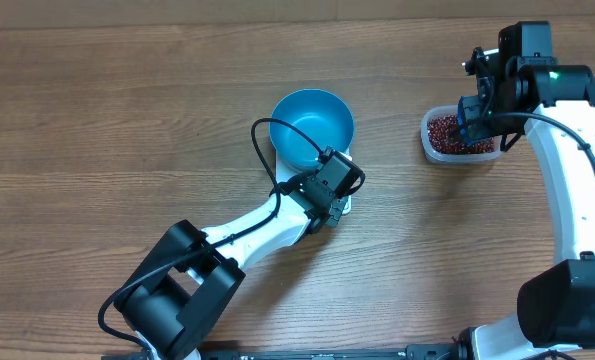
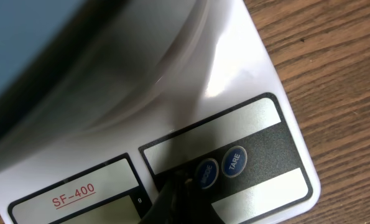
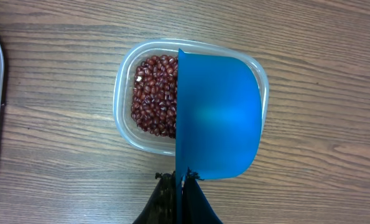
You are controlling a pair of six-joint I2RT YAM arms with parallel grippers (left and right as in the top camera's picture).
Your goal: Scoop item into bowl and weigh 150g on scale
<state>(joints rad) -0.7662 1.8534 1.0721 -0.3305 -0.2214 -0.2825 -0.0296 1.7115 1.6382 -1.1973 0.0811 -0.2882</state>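
Near mid surface [image 1: 97,120], blue bowl [image 1: 312,125] sits on white scale [image 2: 234,81], covering most of it. Left claw [image 2: 180,186] is at bowl's 5 o'clock, fingers pressed together, nothing held. Its tip is down by scale's round MODE btn, w/ TARE btn just at its 2 o'clock in wrist view. Clear tub [image 3: 125,74] stands at bowl's 3 o'clock, well apart. Right claw [image 3: 180,186] hangs over tub, clamped tight on blue scoop [image 3: 219,118]. Scoop hides tub's 3 o'clock half in wrist view. Beans [image 3: 155,93] lie spread across tub.
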